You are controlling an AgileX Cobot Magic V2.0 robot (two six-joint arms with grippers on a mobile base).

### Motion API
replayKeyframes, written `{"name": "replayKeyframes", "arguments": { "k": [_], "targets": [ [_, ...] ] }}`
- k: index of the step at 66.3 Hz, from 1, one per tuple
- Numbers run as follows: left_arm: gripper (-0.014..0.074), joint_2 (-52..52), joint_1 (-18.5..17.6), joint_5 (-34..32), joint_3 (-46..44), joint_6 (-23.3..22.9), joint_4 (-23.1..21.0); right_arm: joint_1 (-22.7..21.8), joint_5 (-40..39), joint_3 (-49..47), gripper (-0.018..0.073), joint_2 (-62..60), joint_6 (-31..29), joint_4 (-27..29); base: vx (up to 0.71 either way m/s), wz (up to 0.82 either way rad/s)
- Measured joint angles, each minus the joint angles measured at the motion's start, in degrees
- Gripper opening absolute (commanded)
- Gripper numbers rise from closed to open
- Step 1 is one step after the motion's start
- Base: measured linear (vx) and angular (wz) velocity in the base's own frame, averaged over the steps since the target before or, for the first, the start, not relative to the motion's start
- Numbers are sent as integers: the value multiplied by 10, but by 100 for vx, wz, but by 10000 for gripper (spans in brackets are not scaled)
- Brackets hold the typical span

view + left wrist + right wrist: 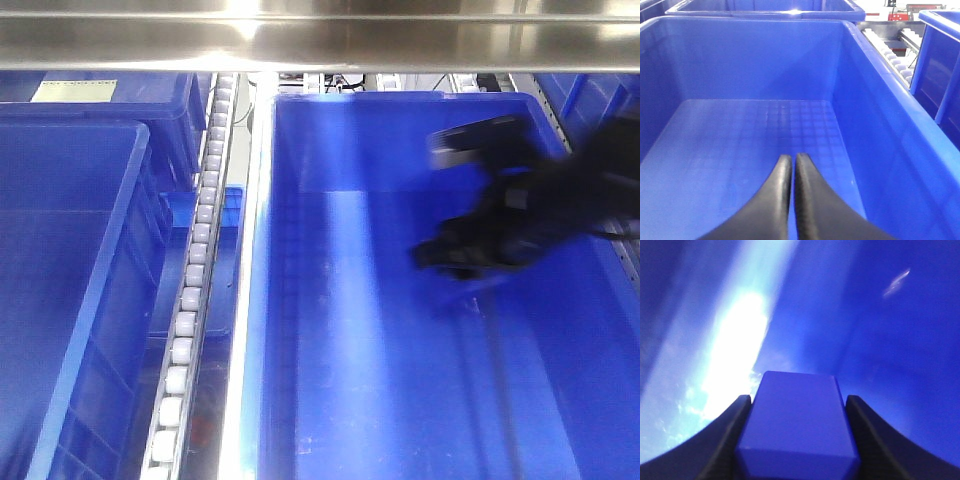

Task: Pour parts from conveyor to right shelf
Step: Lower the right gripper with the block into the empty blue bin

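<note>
The blue block (797, 425) sits clamped between the two dark fingers (722, 440) of the right gripper (797, 405), filling the gap between them, with its flat top facing the right wrist camera and its knob not visible. Behind it there is only the deep-blue inner wall of a bin, washed by a bright streak of reflected light. In the front view the right gripper (470, 245) shows as a blurred black shape over the right half of the large blue bin (330, 300), and the block itself cannot be made out there. A steel crossbar (300, 40) of the right shelf (255, 250) runs across the top of that view, above the bin's far rim. Just left of the bin lies a track of white rollers (195, 280), and beyond it stands a second blue bin (70, 280). The left gripper (791, 165) has its curved black fingers (782, 175) pressed together with nothing between them, pointing into a blue bin (880, 125) with a grid-patterned floor; another roller track (892, 52) shows past its right wall.
</note>
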Motion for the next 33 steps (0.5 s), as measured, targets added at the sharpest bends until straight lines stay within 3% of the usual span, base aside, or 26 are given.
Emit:
{"name": "replayKeyframes", "arguments": {
  "k": [16,33],
  "targets": [
    [-6,0,0,0,0,0,0,10,53,-81,-1,126,0,0,0,0],
    [-6,0,0,0,0,0,0,11,50,-87,4,187,-3,2,0,0]
  ]
}}
